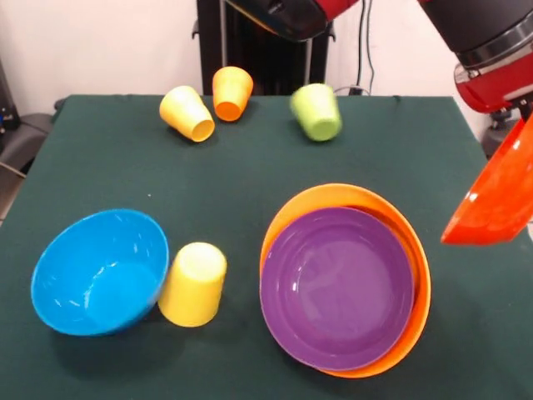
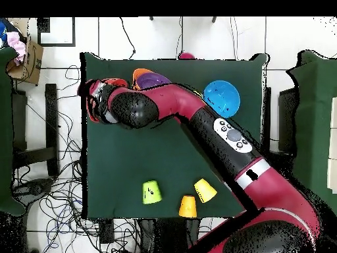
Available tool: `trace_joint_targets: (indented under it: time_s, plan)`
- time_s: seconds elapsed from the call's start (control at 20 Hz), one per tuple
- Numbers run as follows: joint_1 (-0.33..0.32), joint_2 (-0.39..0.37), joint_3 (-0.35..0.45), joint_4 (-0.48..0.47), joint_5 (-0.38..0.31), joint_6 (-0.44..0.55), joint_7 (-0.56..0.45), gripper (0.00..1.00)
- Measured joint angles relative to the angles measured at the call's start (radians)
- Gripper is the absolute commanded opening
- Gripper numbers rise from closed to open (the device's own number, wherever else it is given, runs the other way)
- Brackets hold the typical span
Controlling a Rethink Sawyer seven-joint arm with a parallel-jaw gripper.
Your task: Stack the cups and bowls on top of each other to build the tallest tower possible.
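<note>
A purple bowl [image 1: 336, 287] lies nested in a large orange bowl [image 1: 416, 258], both tipped toward the near edge; the overhead view shows them as purple bowl [image 2: 153, 80] and orange bowl [image 2: 139, 74]. A red-orange bowl [image 1: 495, 196] hangs tilted in the air at the right edge, with my gripper [image 1: 523, 112] shut on its rim, to the right of the nested pair. A blue bowl [image 1: 98, 271] sits near left with an upside-down yellow cup [image 1: 193, 283] against it. A yellow cup [image 1: 186, 112], an orange cup [image 1: 231, 92] and a lime green cup [image 1: 316, 111] lie at the far side.
In the overhead view my arm [image 2: 197, 112] crosses the table and covers the cup beside the blue bowl [image 2: 222, 97]. A small magenta bowl [image 2: 186, 56] sits at the table's top edge. Dark green cloth [image 1: 250, 175] covers the table.
</note>
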Motion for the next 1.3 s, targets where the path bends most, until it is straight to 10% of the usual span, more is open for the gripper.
trace_joint_targets:
  time_s: [1.3]
  plan:
    - [-0.019, 0.019, 0.005, -0.285, 0.035, 0.408, -0.200, 0.00]
